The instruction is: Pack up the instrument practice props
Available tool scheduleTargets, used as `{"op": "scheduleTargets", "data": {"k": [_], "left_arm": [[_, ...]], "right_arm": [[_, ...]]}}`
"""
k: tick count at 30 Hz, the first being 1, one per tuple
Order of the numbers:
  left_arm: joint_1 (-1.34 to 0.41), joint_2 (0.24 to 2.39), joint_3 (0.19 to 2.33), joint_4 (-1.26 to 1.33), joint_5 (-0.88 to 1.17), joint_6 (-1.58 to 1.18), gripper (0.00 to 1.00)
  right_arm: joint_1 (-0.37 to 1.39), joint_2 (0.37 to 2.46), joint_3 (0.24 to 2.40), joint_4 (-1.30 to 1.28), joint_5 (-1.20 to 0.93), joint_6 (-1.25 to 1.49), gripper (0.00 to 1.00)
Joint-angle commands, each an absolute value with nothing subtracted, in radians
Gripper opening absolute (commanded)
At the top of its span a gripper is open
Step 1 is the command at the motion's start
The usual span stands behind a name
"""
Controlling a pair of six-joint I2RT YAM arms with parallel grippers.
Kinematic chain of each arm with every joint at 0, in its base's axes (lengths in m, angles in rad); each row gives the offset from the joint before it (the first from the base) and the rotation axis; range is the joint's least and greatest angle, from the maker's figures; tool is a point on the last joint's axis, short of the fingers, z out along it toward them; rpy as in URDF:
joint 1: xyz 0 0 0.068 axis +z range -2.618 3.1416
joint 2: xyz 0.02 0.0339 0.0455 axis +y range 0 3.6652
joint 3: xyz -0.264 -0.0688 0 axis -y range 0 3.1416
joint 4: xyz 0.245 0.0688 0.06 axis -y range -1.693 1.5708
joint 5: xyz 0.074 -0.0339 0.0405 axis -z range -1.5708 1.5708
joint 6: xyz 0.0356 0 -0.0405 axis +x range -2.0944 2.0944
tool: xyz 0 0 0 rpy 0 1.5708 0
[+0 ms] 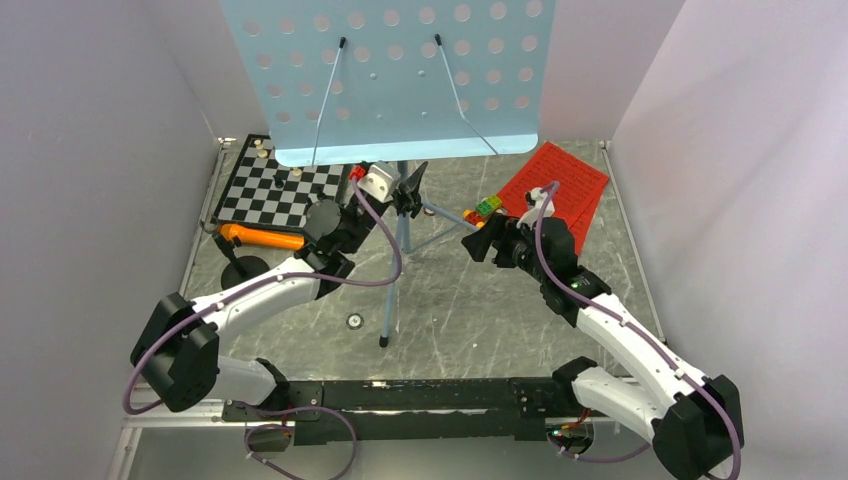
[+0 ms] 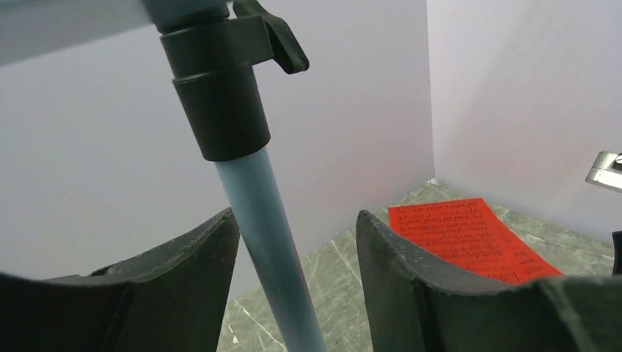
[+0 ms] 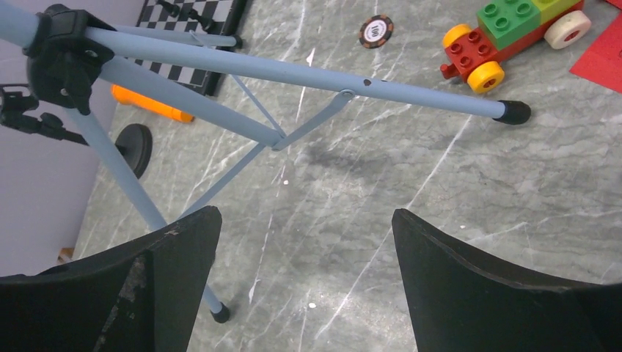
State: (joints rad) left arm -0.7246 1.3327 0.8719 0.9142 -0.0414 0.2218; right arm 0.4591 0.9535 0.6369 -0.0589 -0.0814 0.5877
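The light-blue perforated music stand [image 1: 390,75] stands at the back middle on tripod legs [image 1: 393,280]. My left gripper [image 1: 405,192] is open, with the stand's pole [image 2: 268,242] between its jaws, close to the left finger, just below the black clamp collar [image 2: 220,88]. My right gripper [image 1: 487,240] is open and empty, above the table right of the tripod legs [image 3: 293,73]. The orange tube [image 1: 262,237] lies on the table behind a separate black stand with a round base [image 1: 243,272] at the left; it also shows in the right wrist view [image 3: 150,104]. The red sheet-music pages [image 1: 560,190] lie at the back right, also visible in the left wrist view [image 2: 469,235].
A black-and-white chessboard [image 1: 280,192] with pieces sits at the back left. A colourful toy car [image 1: 485,210] stands beside the red pages, seen too in the right wrist view [image 3: 513,33]. A round chip [image 3: 375,31] lies near it. White walls enclose three sides.
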Motion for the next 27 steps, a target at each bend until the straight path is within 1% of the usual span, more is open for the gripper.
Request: {"op": "scheduleTargets", "data": {"k": [1,7,9,11,14,18,21,23,27], "left_arm": [[-0.724,1.344,0.927,0.953,-0.043,0.162,0.62],[-0.724,1.351,0.93,0.942,-0.059,0.112,0.55],[-0.723,1.353,0.926,0.952,-0.054,0.113,0.5],[-0.724,1.354,0.923,0.955,-0.055,0.118,0.44],[-0.723,1.351,0.917,0.959,-0.057,0.131,0.3],[-0.723,1.342,0.915,0.948,-0.055,0.156,0.19],[-0.722,1.336,0.918,0.935,-0.048,0.173,0.1],[-0.722,1.331,0.92,0.921,-0.033,0.178,0.0],[-0.721,1.323,0.921,0.893,-0.009,0.176,0.0]], "right_arm": [[0.463,0.926,0.649,-0.017,-0.119,0.589,0.91],[0.463,0.919,0.663,-0.03,-0.127,0.579,0.91],[0.463,0.919,0.67,-0.031,-0.128,0.575,0.91],[0.463,0.922,0.677,-0.032,-0.129,0.572,0.91],[0.463,0.928,0.686,-0.022,-0.143,0.578,0.92],[0.463,0.945,0.703,0.028,-0.203,0.606,0.98],[0.463,0.973,0.729,0.058,-0.239,0.627,0.99],[0.463,0.992,0.737,0.099,-0.264,0.644,0.99],[0.465,1.053,0.762,0.213,-0.337,0.702,0.98]]}}
